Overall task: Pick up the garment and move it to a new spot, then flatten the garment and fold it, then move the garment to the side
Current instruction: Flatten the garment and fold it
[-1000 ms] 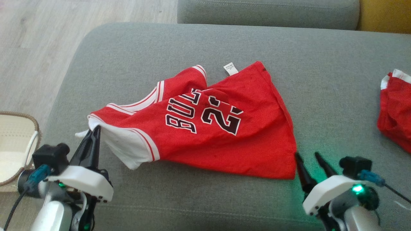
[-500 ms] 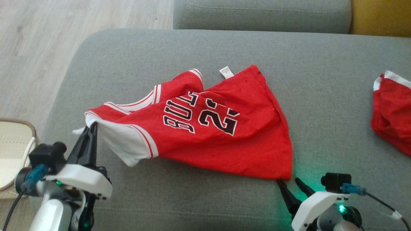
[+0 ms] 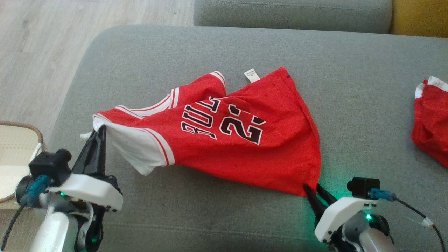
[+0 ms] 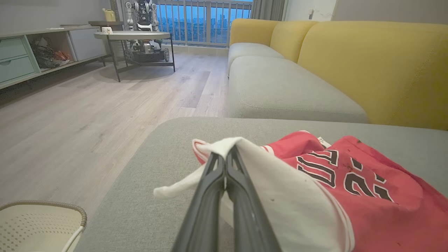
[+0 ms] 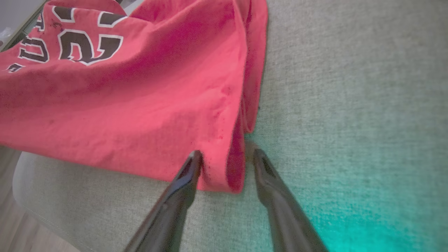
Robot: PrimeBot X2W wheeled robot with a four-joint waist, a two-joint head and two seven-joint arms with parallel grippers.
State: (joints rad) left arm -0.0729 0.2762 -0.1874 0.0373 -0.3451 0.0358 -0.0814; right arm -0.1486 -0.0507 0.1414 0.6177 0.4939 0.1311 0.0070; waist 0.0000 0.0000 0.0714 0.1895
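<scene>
My right gripper (image 5: 226, 154) stands apart, astride the near hem corner of the jersey (image 3: 238, 154); my left gripper (image 3: 100, 131) is clamped on its white shoulder edge. The jersey lies rumpled on the cushion (image 3: 350, 105). Closing shallow, I might catch one layer only, or pinch upholstery instead.

Rumpled red jersey (image 3: 241, 157), number up, shoulder raised

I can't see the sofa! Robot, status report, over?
Left gripper: jaws shut on Bulls jersey, white corner. Right gripper: jaws open astride hem corner. Jersey rumpled on sofa. Second red garment lies apart.
</scene>
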